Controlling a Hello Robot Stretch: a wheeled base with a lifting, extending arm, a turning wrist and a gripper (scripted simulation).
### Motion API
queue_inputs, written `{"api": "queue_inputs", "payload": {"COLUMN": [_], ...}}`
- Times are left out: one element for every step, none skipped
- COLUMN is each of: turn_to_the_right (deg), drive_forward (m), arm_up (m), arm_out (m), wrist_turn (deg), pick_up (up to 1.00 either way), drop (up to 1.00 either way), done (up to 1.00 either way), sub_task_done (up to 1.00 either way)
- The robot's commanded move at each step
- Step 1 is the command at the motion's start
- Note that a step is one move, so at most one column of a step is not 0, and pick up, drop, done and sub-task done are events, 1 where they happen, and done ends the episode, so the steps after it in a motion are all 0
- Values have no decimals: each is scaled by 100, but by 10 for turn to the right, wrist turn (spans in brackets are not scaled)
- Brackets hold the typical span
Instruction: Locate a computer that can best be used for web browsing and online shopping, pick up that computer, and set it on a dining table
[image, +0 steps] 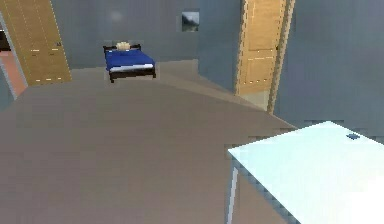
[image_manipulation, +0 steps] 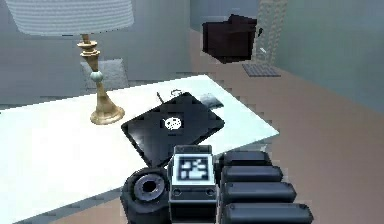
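A closed black laptop with a small pale round mark on its lid lies flat on the white table in the arm side view. The dark arm rises from the bottom edge, with a white marked square at its end. My gripper is the dark rounded body left of that square, just in front of the laptop's near edge. I cannot tell whether it holds anything. The same white table fills the forward view's lower right corner.
A brass lamp with a white shade stands on the table left of the laptop. A dark armchair sits far behind. Ahead lie open brown floor, a blue bed, wooden doors and a wall picture.
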Motion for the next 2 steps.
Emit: {"api": "queue_inputs", "payload": {"turn_to_the_right": [0,0], "drive_forward": [0,0], "arm_up": [0,0], "arm_out": [30,0], "wrist_turn": [0,450], "pick_up": [0,0], "drop": [0,0], "done": [0,0], "sub_task_done": [0,0]}}
